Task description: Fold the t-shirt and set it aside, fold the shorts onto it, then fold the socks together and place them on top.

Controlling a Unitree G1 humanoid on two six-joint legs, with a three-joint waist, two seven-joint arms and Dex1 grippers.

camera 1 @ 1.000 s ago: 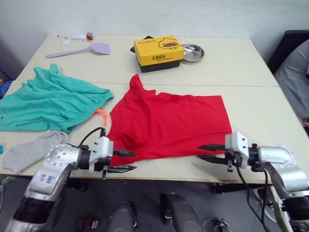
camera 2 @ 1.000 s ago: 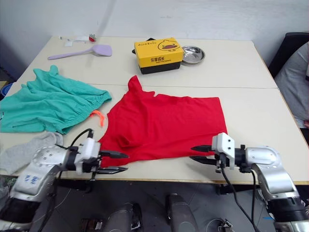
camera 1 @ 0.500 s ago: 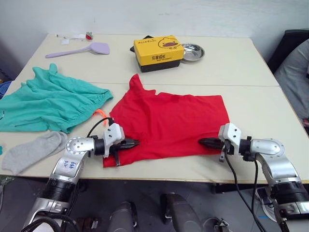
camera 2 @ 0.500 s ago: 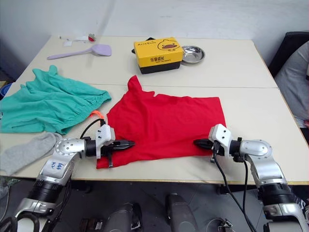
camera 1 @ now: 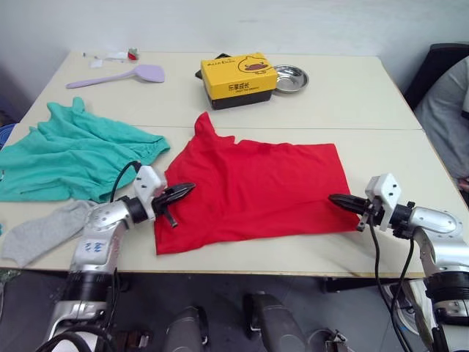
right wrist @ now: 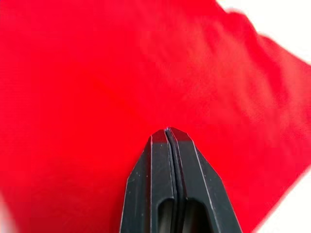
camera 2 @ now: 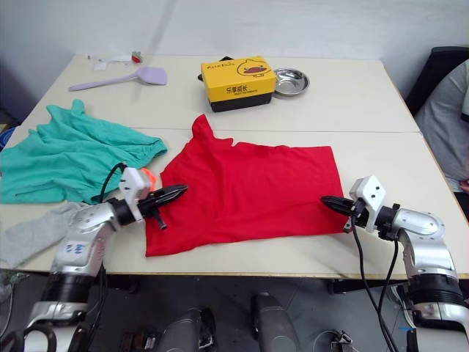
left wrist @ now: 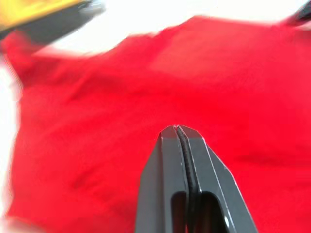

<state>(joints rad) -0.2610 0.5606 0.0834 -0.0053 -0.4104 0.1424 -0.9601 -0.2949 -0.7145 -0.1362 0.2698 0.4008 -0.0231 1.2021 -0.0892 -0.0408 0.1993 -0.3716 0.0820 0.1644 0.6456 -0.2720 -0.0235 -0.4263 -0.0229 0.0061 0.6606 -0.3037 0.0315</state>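
T-shirt (camera 1: 253, 187) is lying mostly flat — fold barely starting. Left gripper (camera 1: 181, 193) and right gripper (camera 1: 338, 200) are sitting pressed together at its edges (whether pinching cloth, can't tell). Shorts (camera 1: 73, 154), socks (camera 1: 44, 231) untouched.

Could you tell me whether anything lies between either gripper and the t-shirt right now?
Nothing visible does. The left gripper and right gripper are both shut, each right at an opposite side edge of the red t-shirt, with no other object between.

Red t-shirt (camera 1: 256, 187) looks like soft matt cotton, the bowl (camera 1: 290, 78) shiny metal, table (camera 1: 352, 95) smooth matt.
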